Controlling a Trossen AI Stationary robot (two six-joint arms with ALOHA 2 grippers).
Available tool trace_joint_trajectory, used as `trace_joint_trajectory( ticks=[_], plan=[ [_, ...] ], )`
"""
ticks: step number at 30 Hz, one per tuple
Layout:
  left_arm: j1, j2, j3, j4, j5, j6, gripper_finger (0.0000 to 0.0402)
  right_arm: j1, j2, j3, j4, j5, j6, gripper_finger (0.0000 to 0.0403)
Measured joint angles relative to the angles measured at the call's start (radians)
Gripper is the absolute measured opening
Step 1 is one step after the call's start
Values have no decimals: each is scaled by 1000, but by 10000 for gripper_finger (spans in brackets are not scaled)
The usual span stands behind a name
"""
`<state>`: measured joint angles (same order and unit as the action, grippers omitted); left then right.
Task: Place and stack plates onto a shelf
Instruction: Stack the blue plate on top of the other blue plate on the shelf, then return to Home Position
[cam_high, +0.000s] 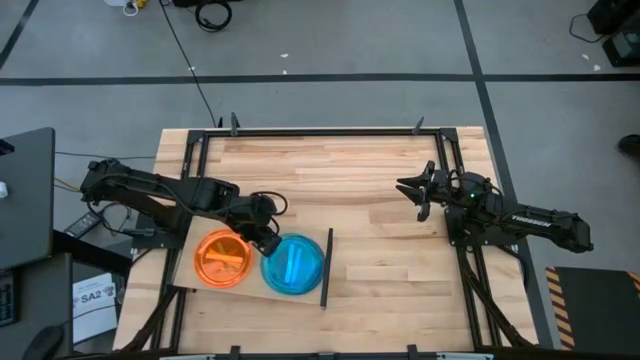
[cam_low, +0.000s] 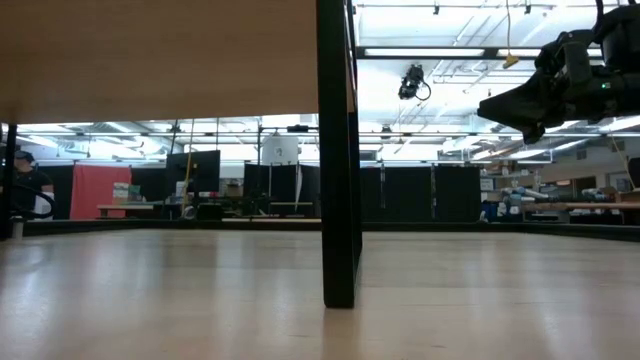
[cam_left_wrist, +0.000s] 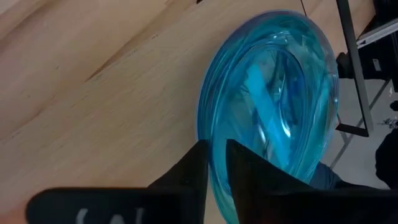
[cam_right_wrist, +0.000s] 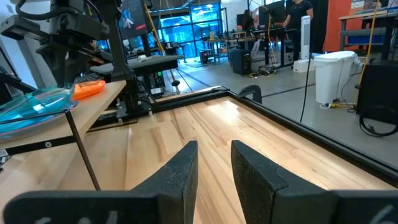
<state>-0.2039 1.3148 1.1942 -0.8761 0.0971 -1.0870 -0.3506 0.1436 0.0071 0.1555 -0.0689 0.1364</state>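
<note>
On the pale shelf (cam_high: 190, 283), blue plate (cam_high: 293, 264) flat, rim pinched by left end effector (cam_high: 268, 243).

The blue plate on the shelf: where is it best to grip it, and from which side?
Probably at the rim. The blue plate lies flat on the shelf, so only its thin raised edge offers a hold. Come from above on the orange plate's side, where the left gripper already straddles the rim; the black strip blocks the opposite side.
</note>
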Motion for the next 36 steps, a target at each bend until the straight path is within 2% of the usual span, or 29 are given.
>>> trace_joint_trajectory(
  ticks=[12, 24, 30, 36],
  plan=[
    [0, 0, 0, 5, -31, 46, 124, 0, 0, 0, 0, -1, 1, 103],
    [0, 1, 0, 40, -57, 79, 130, 0, 0, 0, 0, -2, 0, 103],
    [0, -24, 0, 58, -74, 235, 130, 0, 0, 0, 0, -3, 0, 103],
    [-1, -67, -1, 159, -171, 482, 130, 0, 0, 1, 5, -3, 0, 103]
  ],
)
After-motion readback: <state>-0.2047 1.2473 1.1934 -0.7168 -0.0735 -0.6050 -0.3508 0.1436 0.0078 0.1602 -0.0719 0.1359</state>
